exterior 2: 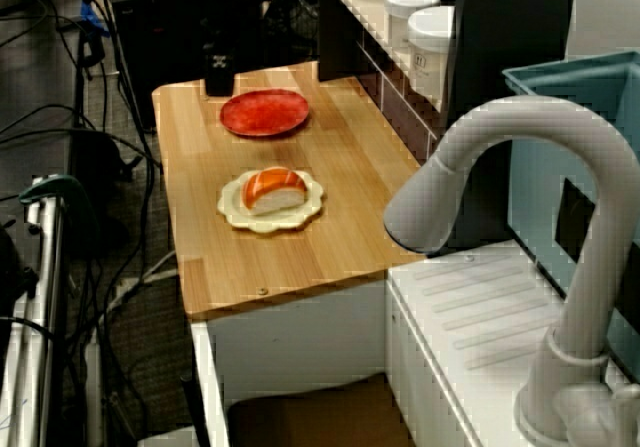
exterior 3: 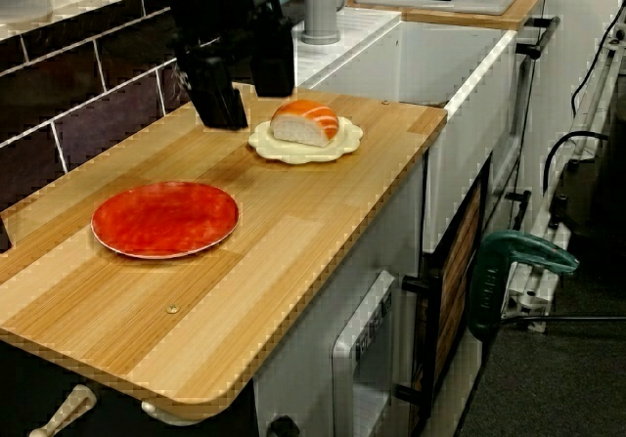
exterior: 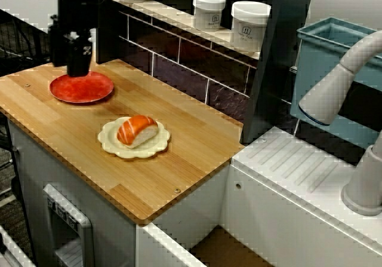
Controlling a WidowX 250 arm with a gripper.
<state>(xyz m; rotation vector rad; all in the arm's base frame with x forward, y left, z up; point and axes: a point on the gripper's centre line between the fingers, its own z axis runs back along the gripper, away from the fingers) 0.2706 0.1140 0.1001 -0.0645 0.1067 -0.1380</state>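
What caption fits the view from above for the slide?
Black gripper above the near edge of a red plate; salmon sushi on a cream plate nearby on the wooden counter.

Red plate [exterior: 82, 88], black gripper [exterior: 78, 71], cream plate [exterior: 133, 150], sushi [exterior: 136, 130] orange with white stripes, and a honey-toned, wood-grained counter [exterior: 179, 171].

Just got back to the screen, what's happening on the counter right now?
The robot's black gripper hangs over the wooden counter at the rim of the red plate, on the side toward the sushi. Seen from the counter's end, its fingers stand apart and hold nothing. They do not touch the plate. The red plate is bare. Apart from it, a cream plate carries a piece of salmon sushi, untouched.
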